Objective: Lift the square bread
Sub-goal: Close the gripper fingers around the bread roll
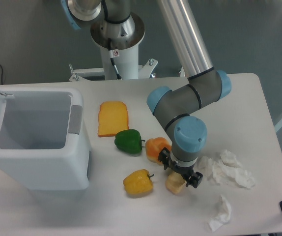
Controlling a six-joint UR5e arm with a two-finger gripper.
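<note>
Pale-tan target: square bread point(174, 184) sits near front edge of table point(259, 128), just right of yellow pepper point(138, 182), below orange bun point(155, 148).
Gripper: gripper point(179, 173) directly over the bread, touching or nearly so; wrist hides most of the loaf's top.
Fingers: black tips show on both sides of the loaf, so they straddle it w/ a gap that looks loaf-wide. Can't tell if they're pressing yet; bread not lifted from what I can see.
Step, my read: closing in for the grasp, not yet the lift.
How to do well: squeeze gently, it's prob. soft & will dent; grip across the short sides, low on the body, then go straight up.
Watch: bun touching or nearly touching left finger, could get nudged. Tissue wad point(229, 167) to the right is close too.
Others: green pepper point(128, 141), toast slice point(113, 118), white bin point(38, 142) all apart, no concern.
</note>
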